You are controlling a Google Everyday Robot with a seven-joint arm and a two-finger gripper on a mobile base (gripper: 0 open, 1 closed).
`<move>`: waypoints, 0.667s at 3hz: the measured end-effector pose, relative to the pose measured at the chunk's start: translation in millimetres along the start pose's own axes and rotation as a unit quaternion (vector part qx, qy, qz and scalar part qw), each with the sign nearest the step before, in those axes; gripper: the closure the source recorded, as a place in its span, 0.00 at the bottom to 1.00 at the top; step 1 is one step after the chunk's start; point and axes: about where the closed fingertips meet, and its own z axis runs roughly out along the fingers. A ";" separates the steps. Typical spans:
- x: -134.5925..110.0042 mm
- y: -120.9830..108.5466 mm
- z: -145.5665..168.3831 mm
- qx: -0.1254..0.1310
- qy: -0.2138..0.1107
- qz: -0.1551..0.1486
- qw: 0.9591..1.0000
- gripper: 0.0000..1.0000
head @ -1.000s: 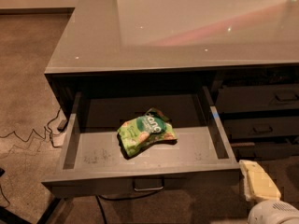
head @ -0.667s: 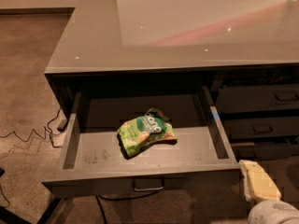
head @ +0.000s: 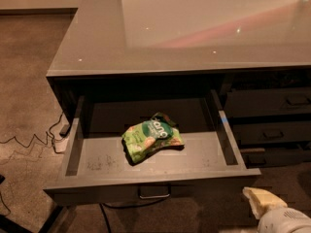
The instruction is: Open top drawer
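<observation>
Sitting far out from desk [head: 87,52], top drawer [head: 97,192] shows green snack bag [head: 151,138] in tray; gripper [head: 263,201] hangs lower right, off the pull [head: 154,194] (open/closed: can't tell), prob. bc opening's done.

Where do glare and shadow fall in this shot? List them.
Camera view: warm, dim light overall; a pale glare patch with a pinkish streak on the desk top; deep shadow beneath it at the back of the open top drawer; the snack bag is well lit; the tool, bottom right corner, is lit too, apart from the drawer.
</observation>
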 end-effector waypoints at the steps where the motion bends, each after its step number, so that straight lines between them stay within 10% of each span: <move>1: -16.6 -16.1 11.2 0.007 -0.030 -0.003 1.000 0.65; 2: -46.3 -30.9 28.9 0.006 -0.062 -0.026 0.998 0.88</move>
